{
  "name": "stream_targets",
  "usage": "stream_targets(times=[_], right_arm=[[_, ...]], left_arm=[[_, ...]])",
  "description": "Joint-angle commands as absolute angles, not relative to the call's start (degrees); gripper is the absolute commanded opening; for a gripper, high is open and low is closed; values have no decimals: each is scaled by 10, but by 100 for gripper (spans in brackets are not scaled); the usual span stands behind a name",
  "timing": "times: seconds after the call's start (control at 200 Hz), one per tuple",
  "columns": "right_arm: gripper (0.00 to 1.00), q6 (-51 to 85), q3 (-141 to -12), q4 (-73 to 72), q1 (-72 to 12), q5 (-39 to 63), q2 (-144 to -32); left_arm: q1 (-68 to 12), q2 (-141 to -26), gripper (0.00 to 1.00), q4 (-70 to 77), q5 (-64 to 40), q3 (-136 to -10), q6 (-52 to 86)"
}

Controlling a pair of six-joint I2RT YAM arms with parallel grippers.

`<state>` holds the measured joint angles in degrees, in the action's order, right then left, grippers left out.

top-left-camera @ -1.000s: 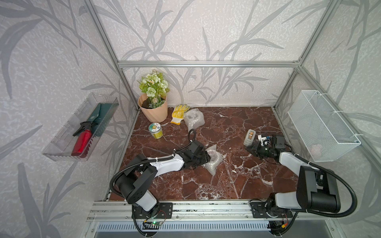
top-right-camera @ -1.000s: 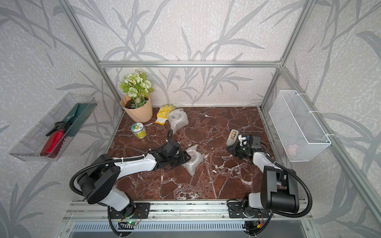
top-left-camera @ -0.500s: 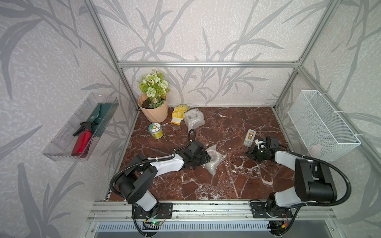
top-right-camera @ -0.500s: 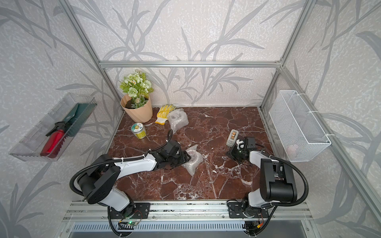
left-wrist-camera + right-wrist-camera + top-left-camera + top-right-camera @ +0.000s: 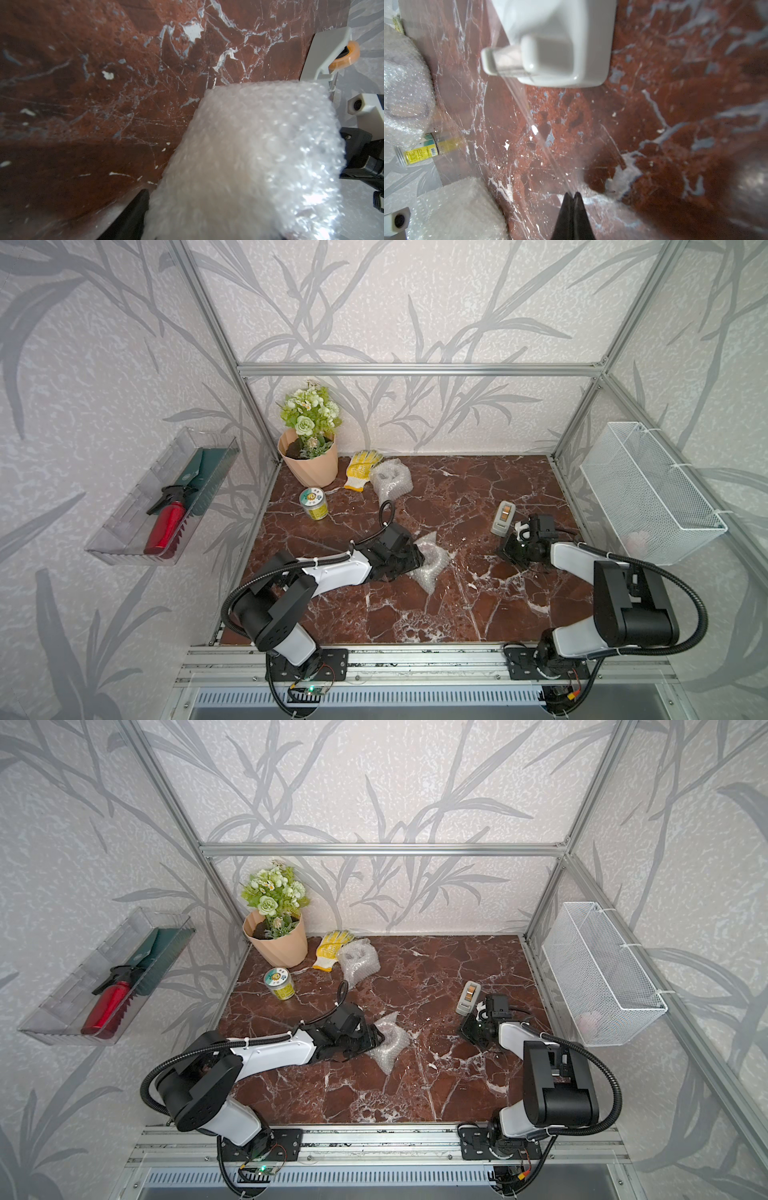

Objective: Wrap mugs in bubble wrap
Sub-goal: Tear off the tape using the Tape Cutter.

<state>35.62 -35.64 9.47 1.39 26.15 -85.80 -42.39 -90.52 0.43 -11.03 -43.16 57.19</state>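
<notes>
Step in hand: taping the wrap shut. The left hand (image 5: 411,561) clasps the bubble-wrapped bundle (image 5: 434,564) at mid-worktop (image 5: 478,489). The mug is presumably inside, hidden by the wrap. The right hand (image 5: 572,195), fingertips pressed together, pinches a clear tape strip (image 5: 537,133) drawn from the grey tape dispenser (image 5: 556,41). A second wrapped bundle (image 5: 390,479) lies at the back, just beside the yellow glove (image 5: 360,468).

Procedure:
- Keep the strip taut and untwisted.
- Draw out enough to span the loose flap.
- Tear it against the cutter, then lay it across the seam.
- Hold the bundle firm so the wrap cannot spring open.

Caution: slack tape sticks to itself
</notes>
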Motion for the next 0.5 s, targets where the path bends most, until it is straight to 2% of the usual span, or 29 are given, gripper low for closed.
stream_targets(times=[0.0, 0.495], right_arm=[[0, 362, -345, 202, 5, 254, -865], [0, 395, -339, 227, 5, 219, -868]], left_arm=[[-425, -925, 66, -75, -96, -416, 570], [-426, -925, 66, -75, -97, -420, 569]])
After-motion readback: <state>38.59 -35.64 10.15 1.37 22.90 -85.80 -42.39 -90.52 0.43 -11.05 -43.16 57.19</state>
